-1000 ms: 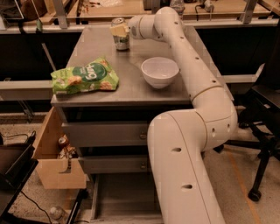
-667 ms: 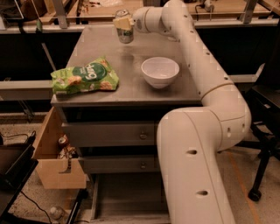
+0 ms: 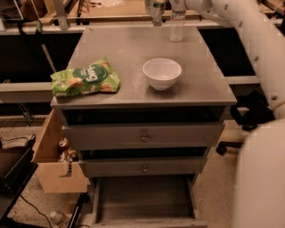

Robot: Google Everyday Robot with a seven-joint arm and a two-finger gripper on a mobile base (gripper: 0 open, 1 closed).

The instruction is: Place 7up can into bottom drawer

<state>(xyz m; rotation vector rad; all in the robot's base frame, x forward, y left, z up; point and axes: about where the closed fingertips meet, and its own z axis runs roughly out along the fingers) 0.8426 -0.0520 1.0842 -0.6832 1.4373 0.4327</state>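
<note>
The 7up can (image 3: pixel 154 12), silver with green markings, is at the top edge of the camera view, raised above the back of the grey cabinet top (image 3: pixel 133 49). My gripper (image 3: pixel 156 4) is shut on it, mostly cut off by the frame's top edge. My white arm (image 3: pixel 249 40) reaches in from the right. The bottom drawer (image 3: pixel 143 199) is pulled open at the foot of the cabinet; its flat floor is bare.
A clear water bottle (image 3: pixel 177 22) stands just right of the can. A white bowl (image 3: pixel 161 73) and a green snack bag (image 3: pixel 84 80) lie on the top. Two knobbed drawers (image 3: pixel 144 137) are shut. A tan wooden box (image 3: pixel 55 167) hangs at the left.
The can has been lifted off the cabinet top and carried up and to the right. My arm has moved away, and the open bottom drawer now shows more fully.
</note>
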